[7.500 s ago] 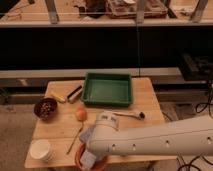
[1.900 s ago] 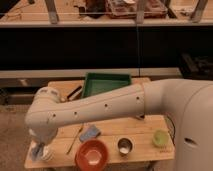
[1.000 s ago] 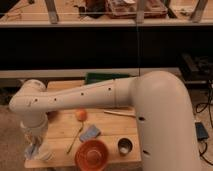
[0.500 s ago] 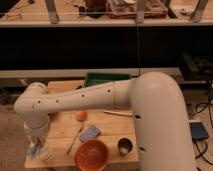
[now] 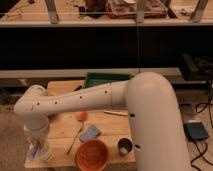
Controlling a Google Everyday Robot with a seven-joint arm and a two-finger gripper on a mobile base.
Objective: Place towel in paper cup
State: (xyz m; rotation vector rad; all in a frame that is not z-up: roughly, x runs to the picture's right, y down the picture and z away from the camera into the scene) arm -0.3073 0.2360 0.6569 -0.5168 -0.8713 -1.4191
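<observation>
My arm reaches across the table from the right, and its white wrist [image 5: 36, 131] points down at the front left corner. The gripper [image 5: 37, 146] sits just under the wrist, right above the white paper cup [image 5: 45, 151]. It is shut on the towel [image 5: 33, 151], a pale grey-blue cloth that hangs at the cup's left side, partly over the rim. The wrist hides the fingers and most of the cup.
An orange bowl [image 5: 92, 155] stands at the front edge with a small metal cup [image 5: 124, 146] to its right. A blue-grey pad [image 5: 90, 133], a thin stick [image 5: 75, 140] and an orange fruit [image 5: 81, 115] lie mid-table. A green tray [image 5: 107, 79] is at the back.
The wrist has moved left over the paper cup, bringing the towel with it. Everything else on the table has stayed put.
</observation>
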